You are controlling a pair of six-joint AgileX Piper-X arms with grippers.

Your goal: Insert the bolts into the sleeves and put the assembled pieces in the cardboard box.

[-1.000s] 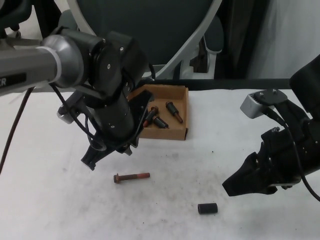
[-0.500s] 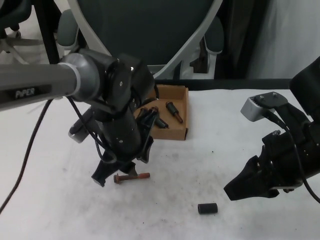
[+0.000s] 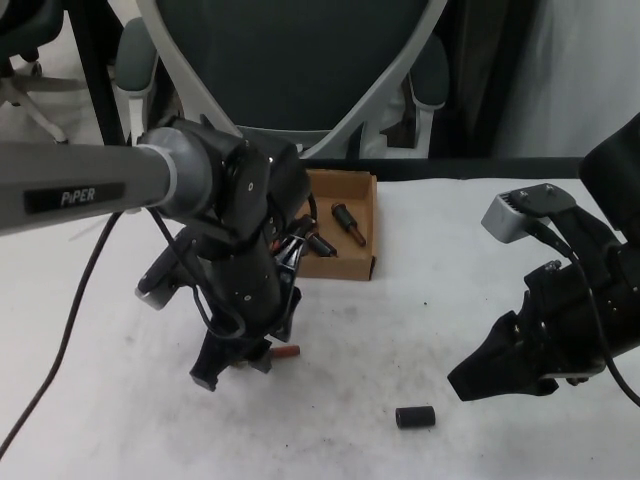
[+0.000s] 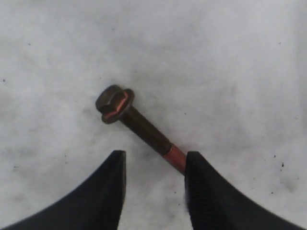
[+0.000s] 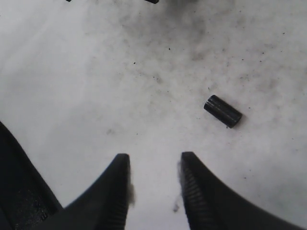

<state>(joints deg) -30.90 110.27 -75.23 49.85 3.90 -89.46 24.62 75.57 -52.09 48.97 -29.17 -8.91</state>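
A rusty hex-head bolt [image 4: 139, 127] lies flat on the white bench, its reddish threaded tip [image 3: 288, 351] poking out from under the left arm. My left gripper [image 4: 154, 165] hangs open just over the bolt's threaded end, one finger [image 4: 204, 191] beside the tip. A short black sleeve [image 3: 416, 417] lies on the bench near the front; it appears again [image 5: 222, 111] off to one side of my right gripper [image 5: 154, 165], which is open and holds nothing. The cardboard box [image 3: 360, 266] at the back holds several assembled pieces [image 3: 347, 220].
The left arm [image 3: 235, 260] stands between the box and the bolt and hides part of the box. The right arm [image 3: 560, 320] fills the right side. A dark chair [image 3: 300, 70] stands behind the bench. Open white bench lies between the two arms.
The left arm has come down and forward from beside the box to the bolt, now covering most of it in the high view. The right arm has hardly moved.
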